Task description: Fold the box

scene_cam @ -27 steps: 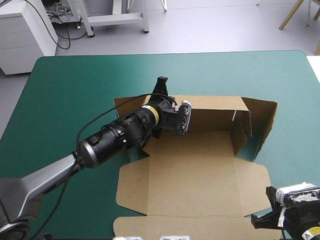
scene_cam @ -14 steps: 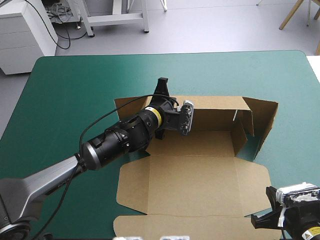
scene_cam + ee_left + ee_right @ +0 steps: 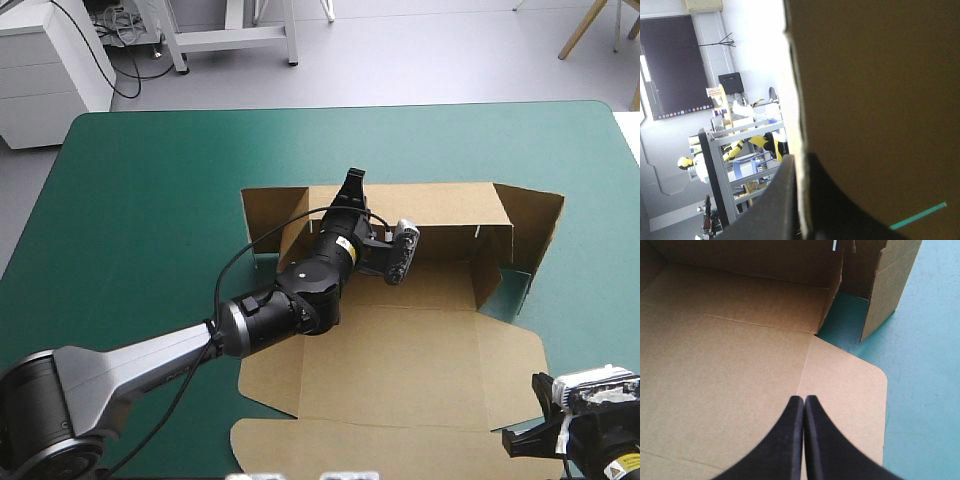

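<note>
The left gripper (image 3: 352, 182) clamps the box (image 3: 400, 350) by its raised far wall.
The brown box lies centre-right in the high view on the teal-green cover (image 3: 150, 200); the right gripper (image 3: 804, 399), clenched empty, hangs over its near-right flap.

The right claw (image 3: 804, 399), its black fingers (image 3: 787, 440) pressed together in a pointed arch, is poised over the box (image 3: 730, 355) and its flat brown panel beside a rounded flap (image 3: 850, 390), with raised walls (image 3: 890, 285) ahead and the teal-green surface (image 3: 922, 365) alongside.

No text, number or brand can be read on the box (image 3: 400, 370); a small label (image 3: 622, 464) by the right arm's wrist is too small to read.
</note>
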`<state>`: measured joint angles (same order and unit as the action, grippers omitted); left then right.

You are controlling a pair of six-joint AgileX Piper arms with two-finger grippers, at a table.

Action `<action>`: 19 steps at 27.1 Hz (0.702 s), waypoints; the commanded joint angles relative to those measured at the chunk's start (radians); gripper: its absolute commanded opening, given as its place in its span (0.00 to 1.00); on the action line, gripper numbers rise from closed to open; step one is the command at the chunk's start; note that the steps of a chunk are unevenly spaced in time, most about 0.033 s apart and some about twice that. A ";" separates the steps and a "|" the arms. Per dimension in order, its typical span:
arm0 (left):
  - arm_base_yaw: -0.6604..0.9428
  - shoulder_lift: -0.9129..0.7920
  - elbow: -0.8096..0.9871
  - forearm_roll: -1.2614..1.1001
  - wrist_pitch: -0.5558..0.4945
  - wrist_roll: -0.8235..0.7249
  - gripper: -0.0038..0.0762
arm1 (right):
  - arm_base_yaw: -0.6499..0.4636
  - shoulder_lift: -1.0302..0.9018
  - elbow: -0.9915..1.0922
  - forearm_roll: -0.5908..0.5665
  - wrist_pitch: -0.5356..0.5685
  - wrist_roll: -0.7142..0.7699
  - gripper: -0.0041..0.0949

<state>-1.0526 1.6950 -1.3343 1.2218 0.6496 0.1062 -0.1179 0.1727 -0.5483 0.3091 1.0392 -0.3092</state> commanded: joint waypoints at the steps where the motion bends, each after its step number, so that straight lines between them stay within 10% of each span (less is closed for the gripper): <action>1: -0.021 -0.006 -0.023 0.003 -0.019 -0.027 0.04 | 0.002 0.013 -0.022 0.013 -0.061 0.000 0.02; 14: -0.023 -0.001 -0.023 -0.006 -0.013 -0.061 0.04 | 0.002 0.013 -0.022 0.013 -0.062 0.000 0.02; 19: -0.023 -0.001 -0.023 -0.006 -0.008 -0.061 0.04 | 0.002 0.013 -0.022 -0.021 -0.069 0.049 0.17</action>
<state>-1.0550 1.7147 -1.3406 1.2470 0.6786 0.0467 -0.1179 0.1719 -0.5483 0.3013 1.0392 -0.2929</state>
